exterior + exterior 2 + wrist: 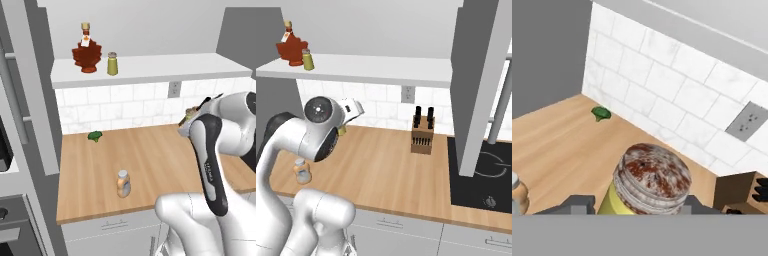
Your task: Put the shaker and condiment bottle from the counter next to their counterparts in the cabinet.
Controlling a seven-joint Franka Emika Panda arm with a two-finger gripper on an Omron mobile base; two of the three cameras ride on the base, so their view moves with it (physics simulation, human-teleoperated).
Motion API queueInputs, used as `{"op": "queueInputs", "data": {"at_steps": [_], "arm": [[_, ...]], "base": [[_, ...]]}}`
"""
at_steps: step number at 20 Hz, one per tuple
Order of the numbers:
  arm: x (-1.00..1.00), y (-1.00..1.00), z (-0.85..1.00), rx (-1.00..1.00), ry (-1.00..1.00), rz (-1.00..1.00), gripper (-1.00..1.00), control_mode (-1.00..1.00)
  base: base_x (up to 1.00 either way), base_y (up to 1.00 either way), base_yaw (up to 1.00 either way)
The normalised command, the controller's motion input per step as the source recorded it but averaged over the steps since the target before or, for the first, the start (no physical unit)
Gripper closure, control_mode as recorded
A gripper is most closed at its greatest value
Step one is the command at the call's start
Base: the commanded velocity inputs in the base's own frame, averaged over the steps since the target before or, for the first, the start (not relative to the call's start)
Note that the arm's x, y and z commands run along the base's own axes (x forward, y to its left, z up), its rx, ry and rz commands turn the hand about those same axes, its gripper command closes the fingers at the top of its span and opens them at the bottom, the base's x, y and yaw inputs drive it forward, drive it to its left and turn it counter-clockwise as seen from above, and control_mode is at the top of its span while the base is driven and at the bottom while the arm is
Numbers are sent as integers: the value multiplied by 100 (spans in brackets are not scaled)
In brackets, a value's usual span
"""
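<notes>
Gripper [639, 210] clenched on the shaker [649, 182], its fingertips [577, 204] flanking the body. Condiment bottle [123, 183] stands well apart on the counter [150, 160].

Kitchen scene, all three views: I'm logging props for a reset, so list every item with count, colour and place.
shaker: one, olive-yellow with grey cap, between the tool's tips
second shaker: one, olive-yellow, on the cabinet beside the maple-leaf bottle
maple-leaf bottle: one, dark red, cabinet left end
condiment bottle: one, orange-tan, near the counter front edge
broccoli: one, green, counter rear left
knife block: one, brown, counter by the stove
wall outlet: one, grey, on tiles
tool: one, dark tips, either side of the shaker
</notes>
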Motion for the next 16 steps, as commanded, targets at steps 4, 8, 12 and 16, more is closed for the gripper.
{"op": "queueInputs", "data": {"at_steps": [4,8,12,16], "arm": [[-8,0,73,11,0,-14,100,-100],[-19,0,82,19,0,-9,100,-100],[-10,11,88,11,0,-6,100,-100],[-11,19,98,1,-3,-6,100,-100]], "base": [[0,0,0],[0,0,0],[0,0,0],[0,0,0]]}}
